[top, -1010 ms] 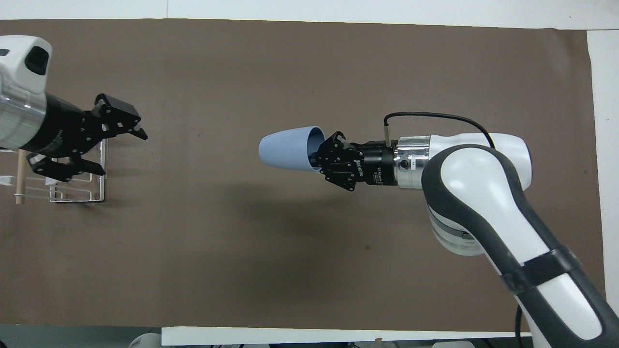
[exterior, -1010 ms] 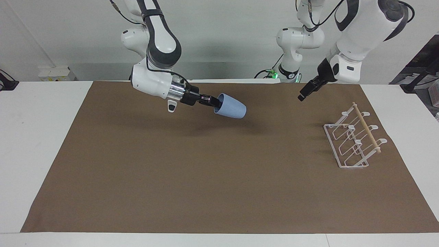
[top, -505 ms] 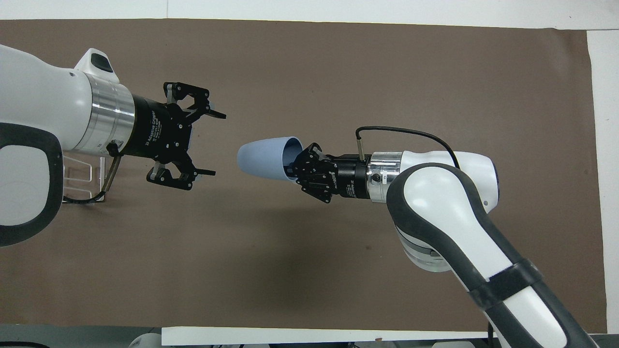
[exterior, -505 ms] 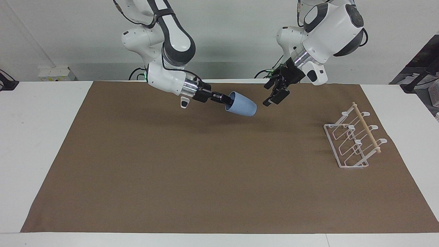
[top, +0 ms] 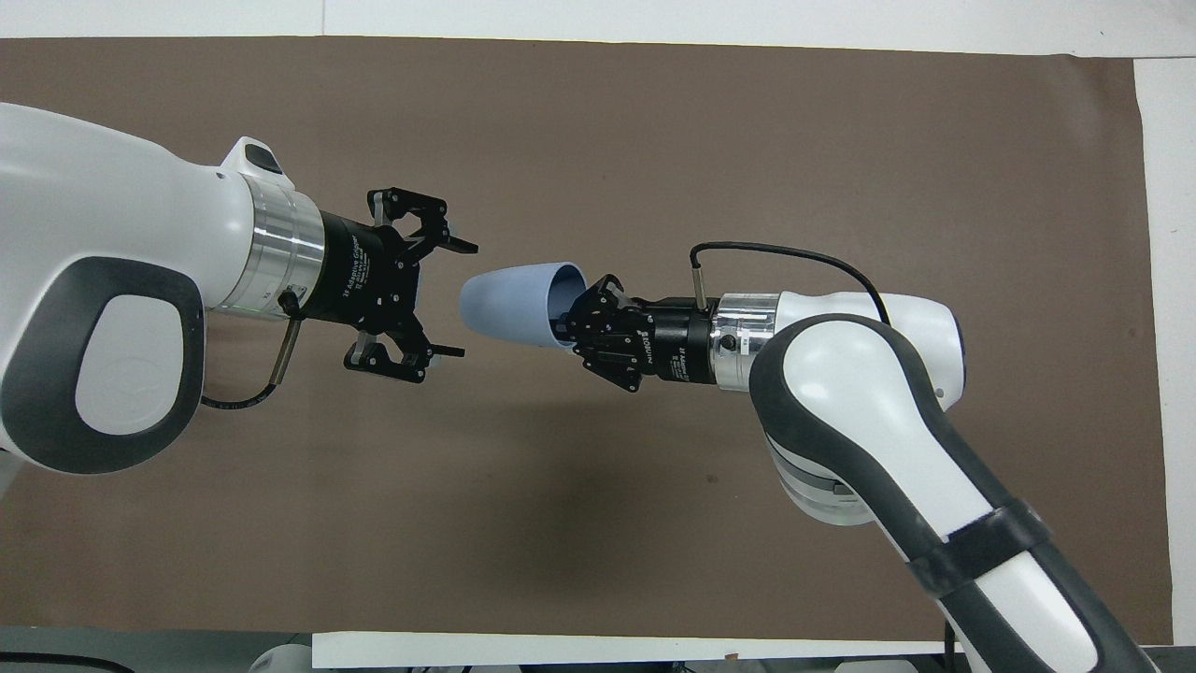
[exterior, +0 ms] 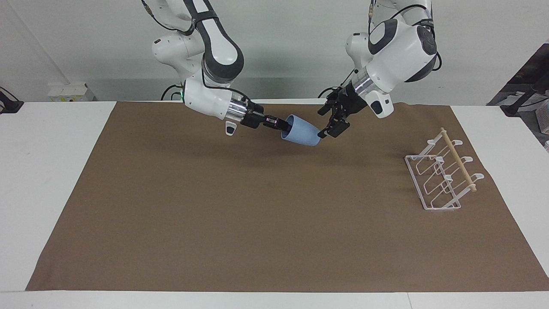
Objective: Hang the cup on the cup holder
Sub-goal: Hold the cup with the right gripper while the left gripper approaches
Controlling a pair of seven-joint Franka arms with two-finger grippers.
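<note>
The light-blue cup (exterior: pixel 303 131) (top: pixel 514 304) hangs on its side in the air over the mat's middle, narrow base toward the left arm. My right gripper (exterior: pixel 283 125) (top: pixel 572 322) is shut on its rim, one finger inside the mouth. My left gripper (exterior: pixel 326 124) (top: pixel 460 299) stands open at the cup's base, a fingertip on each side, with small gaps to the cup. The white wire cup holder (exterior: pixel 458 160) with its wooden dowel stands bare on the mat toward the left arm's end. The overhead view hides it under the left arm.
A brown mat (exterior: pixel 257 223) (top: pixel 747 121) covers most of the white table (exterior: pixel 51 171). A black cable (top: pixel 785 252) loops off the right wrist. Both arms meet over the middle of the mat.
The left gripper has swung from over the cup holder across to the cup's base, staying open. The right arm shifted the cup slightly toward the left arm, then held still.
</note>
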